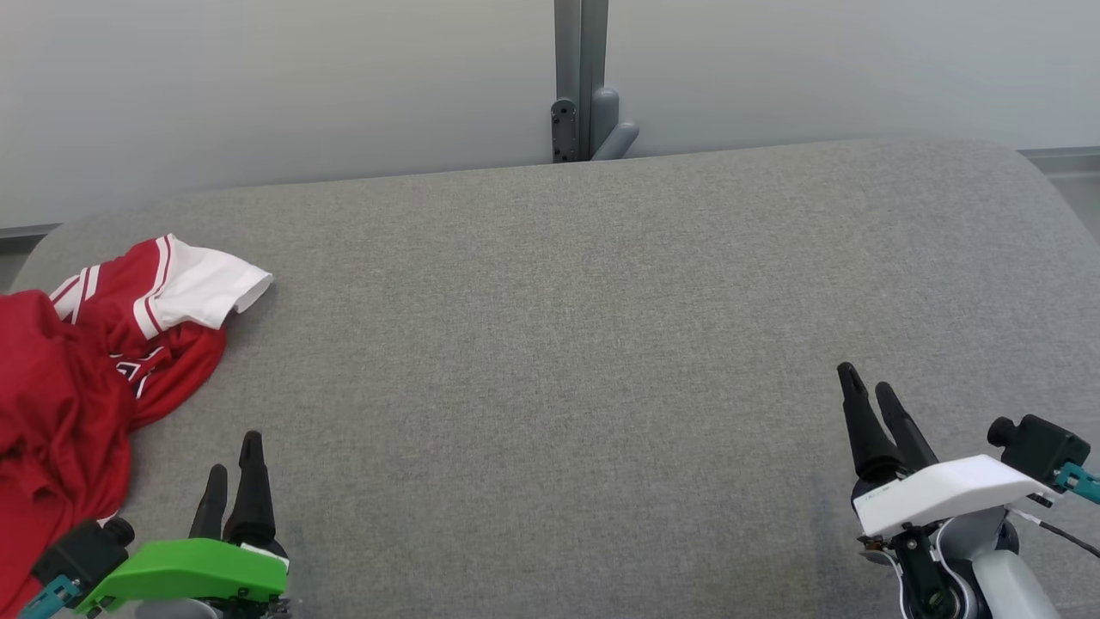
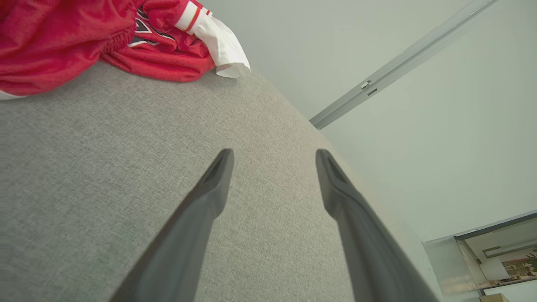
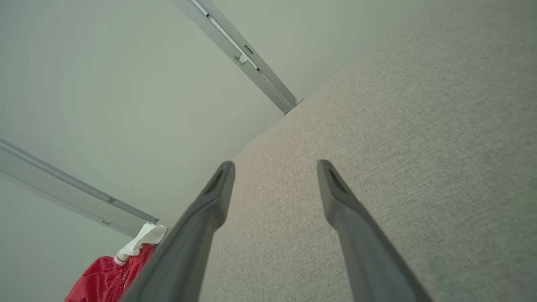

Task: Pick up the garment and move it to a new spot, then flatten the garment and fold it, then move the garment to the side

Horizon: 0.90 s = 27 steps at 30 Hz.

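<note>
Item: shirt (image 1: 69,395), red with a white sleeve, crumpled at the table's (image 1: 559,344) left edge, near my left gripper (image 1: 234,454). Probably light, limp and slippery; best pinched at a raised fold. Left gripper and right gripper (image 1: 867,379): spread wide, empty.

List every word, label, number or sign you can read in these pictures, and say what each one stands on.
No text here can be read in full.
Black-and-white print on the red garment: crumpled into the folds, unreadable.
Small dark mark on the white cover of the right end effector: too small to read.
</note>
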Available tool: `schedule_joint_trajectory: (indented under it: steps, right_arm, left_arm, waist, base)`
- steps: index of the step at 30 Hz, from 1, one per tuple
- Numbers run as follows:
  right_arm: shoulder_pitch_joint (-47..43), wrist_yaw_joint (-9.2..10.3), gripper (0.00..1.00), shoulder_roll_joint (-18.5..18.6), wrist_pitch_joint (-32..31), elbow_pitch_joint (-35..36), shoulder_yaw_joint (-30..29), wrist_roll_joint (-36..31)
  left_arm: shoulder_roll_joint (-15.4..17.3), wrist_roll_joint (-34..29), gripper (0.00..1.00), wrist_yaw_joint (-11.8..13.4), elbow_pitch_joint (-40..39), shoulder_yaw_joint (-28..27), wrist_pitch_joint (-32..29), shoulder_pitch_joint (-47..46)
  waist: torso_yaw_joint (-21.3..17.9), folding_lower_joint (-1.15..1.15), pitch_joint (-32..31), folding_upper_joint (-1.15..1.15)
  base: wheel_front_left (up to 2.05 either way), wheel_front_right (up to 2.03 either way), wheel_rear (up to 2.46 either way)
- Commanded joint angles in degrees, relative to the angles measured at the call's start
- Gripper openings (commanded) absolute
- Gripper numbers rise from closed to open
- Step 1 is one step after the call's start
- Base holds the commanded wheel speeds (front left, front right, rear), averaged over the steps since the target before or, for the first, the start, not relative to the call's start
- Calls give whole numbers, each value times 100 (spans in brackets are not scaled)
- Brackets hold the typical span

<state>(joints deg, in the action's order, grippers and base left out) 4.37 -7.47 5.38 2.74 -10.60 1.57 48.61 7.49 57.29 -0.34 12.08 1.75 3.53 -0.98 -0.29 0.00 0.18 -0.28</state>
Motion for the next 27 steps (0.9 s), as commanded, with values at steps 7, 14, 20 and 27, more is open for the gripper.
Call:
schedule_joint_trajectory:
  steps: [7, 14, 20, 27]
  right_arm:
    - [117, -2, 100, 54, 193, -41, 98, -755]
    - [130, -2, 100, 69, 339, -79, 132, -1353]
    - [103, -2, 100, 84, 441, -104, 156, -1747]
    - [97, -2, 100, 96, 557, -99, 197, -2192]
  left_arm:
    - [135, -840, 100, 48, -24, 9, 169, 69]
    - [173, -1545, 100, 32, -70, 4, 306, 152]
    - [211, -2027, 100, -44, -200, -23, 403, 215]
    - [268, -2563, 100, -128, -252, -56, 510, 305]
  waist:
    - [-3, 0, 8, 10]
    - [-25, 0, 4, 12]
    - [-29, 0, 8, 13]
    - [-27, 0, 19, 15]
  base:
    - [0, 0, 0]
    - [0, 0, 0]
    - [0, 0, 0]
    - [0, 0, 0]
